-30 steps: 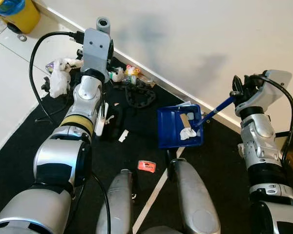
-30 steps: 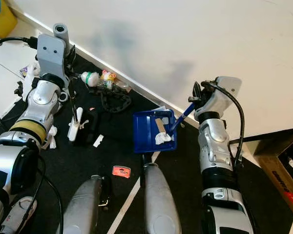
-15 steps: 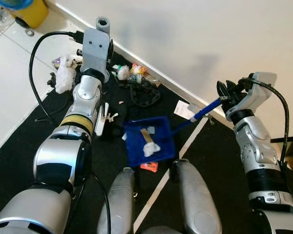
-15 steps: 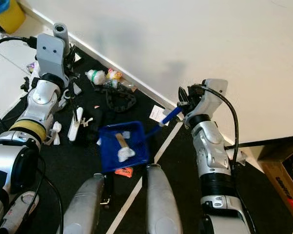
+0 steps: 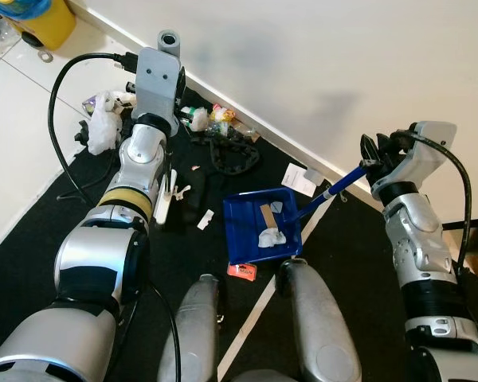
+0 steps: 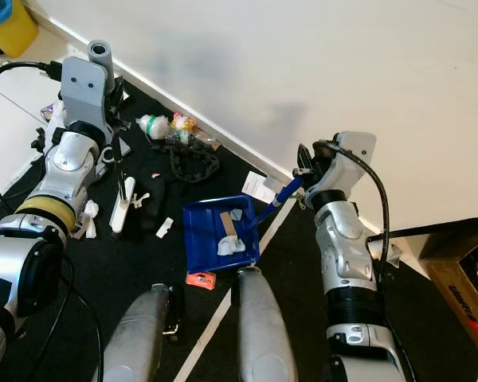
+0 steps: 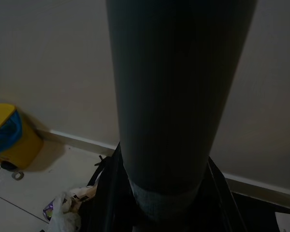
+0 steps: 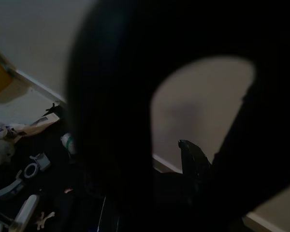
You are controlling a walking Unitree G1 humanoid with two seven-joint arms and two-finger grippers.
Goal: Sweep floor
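the right gripper (image 5: 372, 153) is held raised near the wall, its fingers closed round the top end of the blue handle (image 5: 328, 193) of the dustpan (image 5: 259, 227). from that grip the handle is seen to slant down and toward the robot's left, and its long axis is carried on into the pan, which is set low over the black mat (image 5: 32, 263), between the white tape line (image 5: 259, 306) and the mat's wall-side edge. a crumpled white scrap (image 5: 272, 237) and a tan strip (image 5: 268, 214) are held inside the pan. whether the pan's lip is resting on the mat or just above it cannot be told from these views.

the left gripper (image 5: 165, 127) is found well apart, toward the mat's far left corner; in the left wrist view a thick dark pole (image 7: 179, 96) is seen between its fingers, probably the broom's, and it is judged to be gripped.

the remaining litter is spread leftward of the pan: a white chip (image 5: 204, 220) just beside its left wall, a red label (image 5: 240, 271) at its near edge, a black chain (image 5: 235, 155) and wrappers (image 5: 219, 115) along the wall-side edge. the pan's open side is therefore judged to need turning toward that left-hand litter, to which the left arm is the nearer.
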